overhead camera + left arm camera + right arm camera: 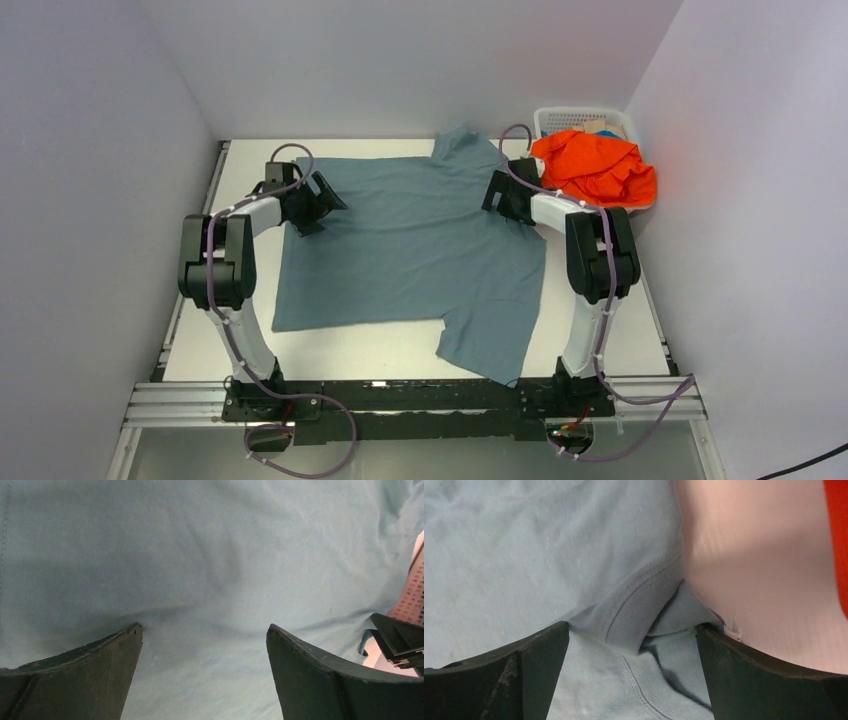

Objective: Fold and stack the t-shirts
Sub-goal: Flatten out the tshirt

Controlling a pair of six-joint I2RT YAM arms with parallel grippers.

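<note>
Holding the left gripper (205,630) wide open over the blue-grey shirt (410,250); straddling its collar (644,600) with the right gripper (633,627), equally wide. Gripping nothing

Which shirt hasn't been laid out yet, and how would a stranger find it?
Start at the white table, then look to its far right corner, where a white mesh basket stands. The orange t-shirt lies crumpled in it, spilling over the rim; its bright colour and bunched shape set it apart from the blue-grey t-shirt spread flat beside it.
</note>
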